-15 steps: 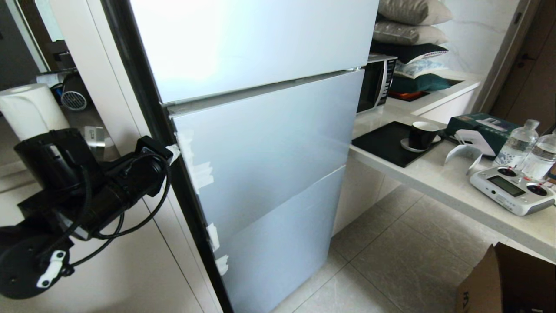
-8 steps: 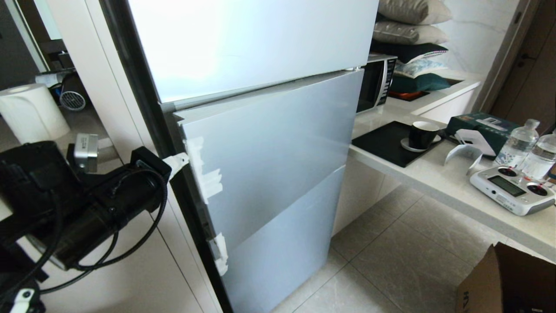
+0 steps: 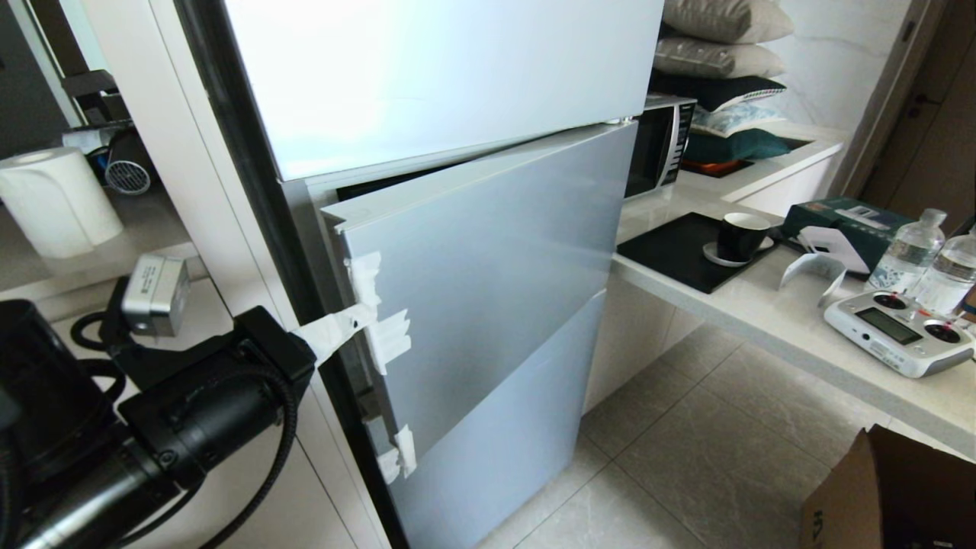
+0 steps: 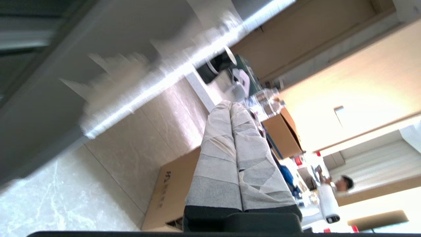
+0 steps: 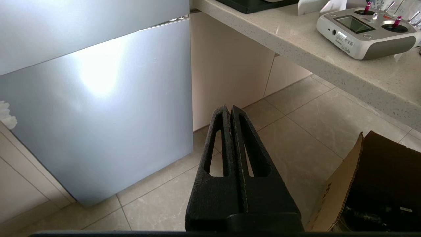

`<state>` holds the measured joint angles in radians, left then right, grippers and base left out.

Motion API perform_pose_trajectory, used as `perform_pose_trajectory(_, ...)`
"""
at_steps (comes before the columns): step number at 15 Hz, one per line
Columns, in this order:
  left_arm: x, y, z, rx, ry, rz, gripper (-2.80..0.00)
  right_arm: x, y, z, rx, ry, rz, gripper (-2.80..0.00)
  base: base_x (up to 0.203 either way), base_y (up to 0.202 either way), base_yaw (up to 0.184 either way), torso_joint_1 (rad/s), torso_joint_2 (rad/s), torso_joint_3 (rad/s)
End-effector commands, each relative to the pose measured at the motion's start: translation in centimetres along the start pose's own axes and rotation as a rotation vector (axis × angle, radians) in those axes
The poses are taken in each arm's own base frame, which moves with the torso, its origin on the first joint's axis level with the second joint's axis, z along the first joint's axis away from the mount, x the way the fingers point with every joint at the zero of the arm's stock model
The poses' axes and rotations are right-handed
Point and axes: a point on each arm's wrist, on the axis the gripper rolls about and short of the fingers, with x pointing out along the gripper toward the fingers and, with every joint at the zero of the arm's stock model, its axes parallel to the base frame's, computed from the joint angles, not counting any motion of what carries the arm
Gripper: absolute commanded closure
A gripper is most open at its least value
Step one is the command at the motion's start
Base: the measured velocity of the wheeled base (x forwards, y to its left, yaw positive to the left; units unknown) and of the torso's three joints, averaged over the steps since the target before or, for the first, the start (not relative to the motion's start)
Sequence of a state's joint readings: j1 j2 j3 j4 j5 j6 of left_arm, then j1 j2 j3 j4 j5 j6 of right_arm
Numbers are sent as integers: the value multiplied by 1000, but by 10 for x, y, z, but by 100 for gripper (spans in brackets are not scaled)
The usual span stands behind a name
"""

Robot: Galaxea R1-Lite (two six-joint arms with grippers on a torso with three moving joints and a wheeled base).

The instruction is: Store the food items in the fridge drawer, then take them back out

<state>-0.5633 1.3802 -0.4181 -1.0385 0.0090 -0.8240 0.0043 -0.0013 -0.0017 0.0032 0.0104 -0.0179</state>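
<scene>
While pale stone tiles [image 3: 686,457] floor this kitchen, the left gripper [image 3: 347,324], its white-taped fingers pressed together, reaches level to the ajar silver-blue middle fridge door [image 3: 488,282]. Only the right wrist view shows the black right gripper [image 5: 229,110], clamped shut over the floor. No fruit or drawer visible.

Home kitchen (fridge [image 3: 457,252], microwave [image 3: 659,145], counter [image 3: 762,305])

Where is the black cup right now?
The black cup sits on a white saucer at the near corner of a black mat on the counter, right of the fridge in the head view, in front of the microwave.
</scene>
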Motion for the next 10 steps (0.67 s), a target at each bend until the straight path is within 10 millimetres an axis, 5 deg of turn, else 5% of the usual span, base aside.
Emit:
perform_pose_trajectory(1,4,-6,3,-3,-21,-17,0,0,0,0,0,0,1,0,0,0,0,0,0,0)
perform_pose_trajectory(8,-3,9,91,212,-530,265,0,0,0,0,0,0,1,0,0,0,0,0,0,0)
perform_pose_trajectory(10,8,24,84,212,-468,299,0,0,0,0,0,0,1,0,0,0,0,0,0,0)
